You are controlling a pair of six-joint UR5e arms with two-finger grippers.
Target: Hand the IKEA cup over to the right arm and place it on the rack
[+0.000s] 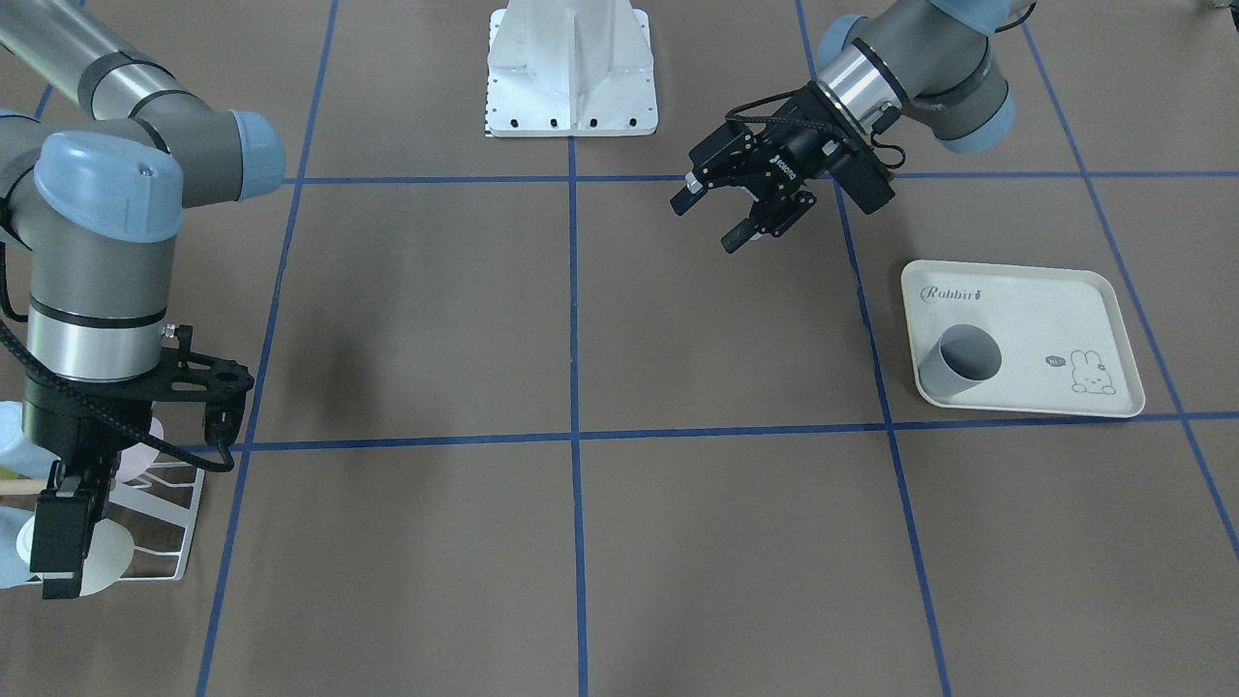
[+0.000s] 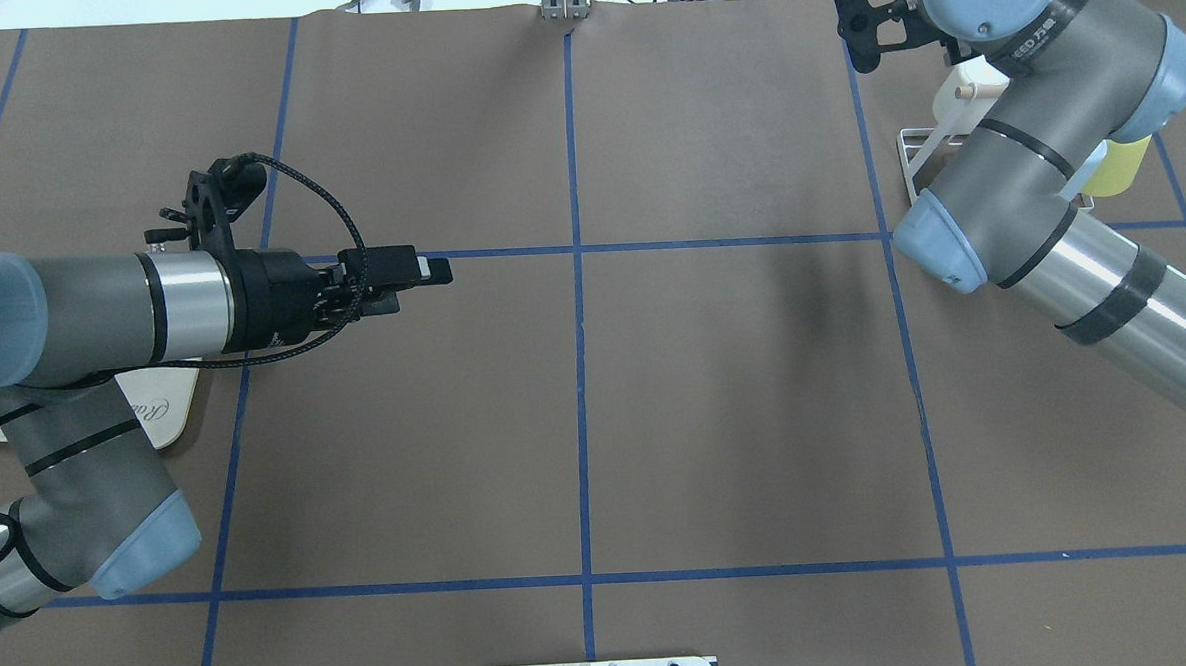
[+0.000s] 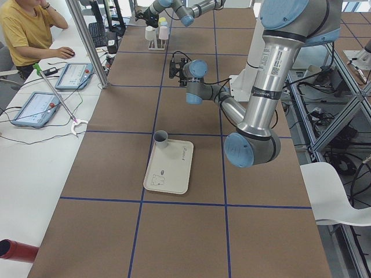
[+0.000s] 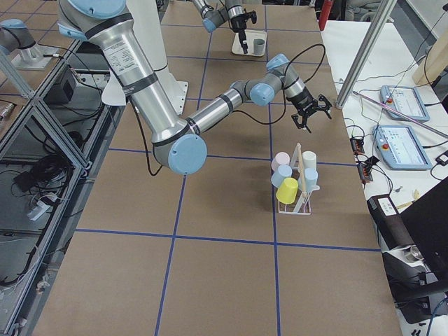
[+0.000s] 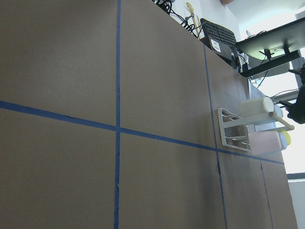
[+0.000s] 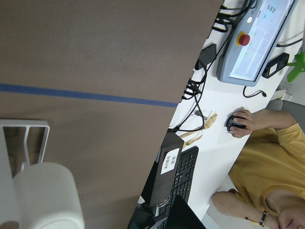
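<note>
Grey cup (image 1: 958,366) on tray (image 1: 1065,300) — left pincer (image 1: 707,222) spread, empty

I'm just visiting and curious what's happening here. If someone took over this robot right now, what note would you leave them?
Left gripper: open, empty, hovering over bare table beside the tray.
Right gripper: open, empty, near the rack.
Done: the rack already carries several cups.
Left to do: the grey cup stands on the tray. The left arm picks it up, passes it to the right, and the right racks it.
</note>
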